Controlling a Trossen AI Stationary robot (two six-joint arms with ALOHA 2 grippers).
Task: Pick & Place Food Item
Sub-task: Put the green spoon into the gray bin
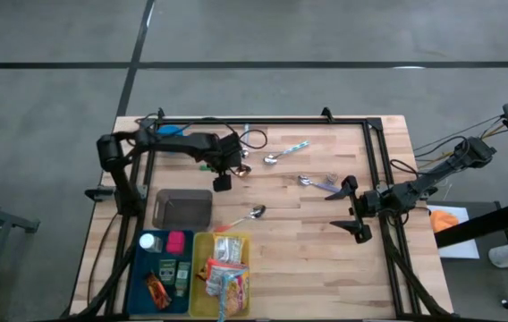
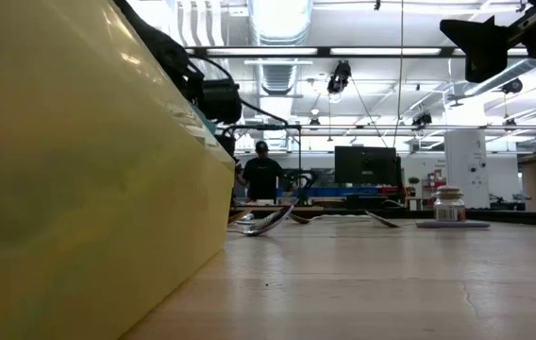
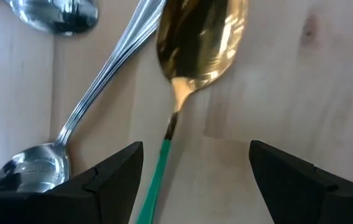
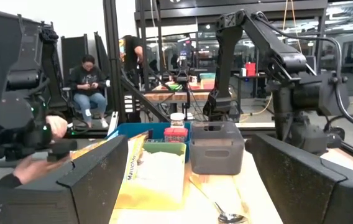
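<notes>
Food packets [image 1: 225, 268] lie in a yellow tray [image 1: 195, 268], and small items lie in a blue tray [image 1: 142, 277], both at the table's near left. My left gripper [image 1: 223, 179] points down, open, low over a cluster of spoons. In the left wrist view, its fingers [image 3: 108, 180] stand on either side of the green handle [image 3: 158, 180] of a gold spoon [image 3: 201, 37] that lies flat on the wood, not touching it. Silver spoons [image 3: 102, 93] lie beside the gold one. My right gripper [image 1: 354, 207] hovers open near the table's right side, holding nothing.
A grey bin [image 1: 182, 207] stands just beyond the trays. Loose cutlery lies on the wood: a silver spoon [image 1: 254, 213], a blue-handled spoon [image 1: 285, 152] and more pieces [image 1: 317, 183]. A black frame [image 1: 263, 121] borders the table. A person [image 4: 88, 81] sits beyond the table.
</notes>
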